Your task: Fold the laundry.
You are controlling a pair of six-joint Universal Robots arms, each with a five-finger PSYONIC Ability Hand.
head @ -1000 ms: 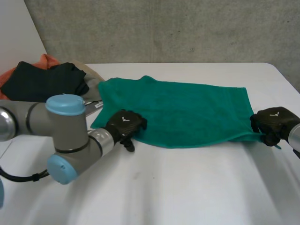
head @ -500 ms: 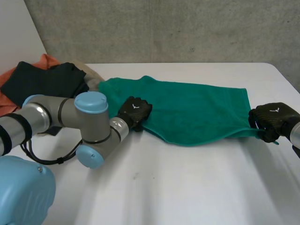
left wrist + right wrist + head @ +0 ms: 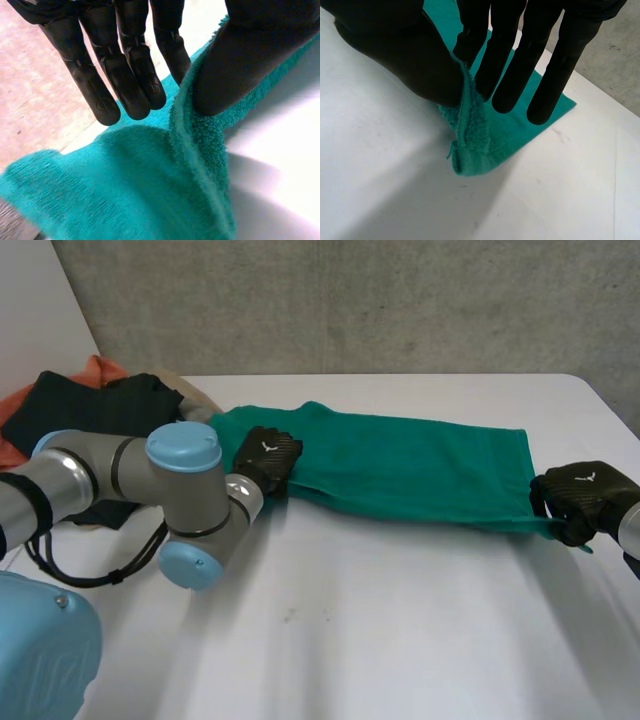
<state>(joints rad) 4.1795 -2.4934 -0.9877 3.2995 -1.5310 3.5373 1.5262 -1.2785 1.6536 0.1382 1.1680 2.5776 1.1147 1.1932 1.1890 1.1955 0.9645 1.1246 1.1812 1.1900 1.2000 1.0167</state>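
The left hand [image 3: 267, 457] pinches the left end of the teal terry-cloth towel [image 3: 400, 465] between thumb and fingers. The right hand [image 3: 585, 495] is clamped on its near-right corner. The towel stretches between them across the white bench [image 3: 350, 620]. A heap of dark and orange clothes [image 3: 90, 410] sits at the far left.

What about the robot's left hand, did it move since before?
Yes. The left hand moved away from the robot, toward the table far edge, carrying the near edge of the green towel along.
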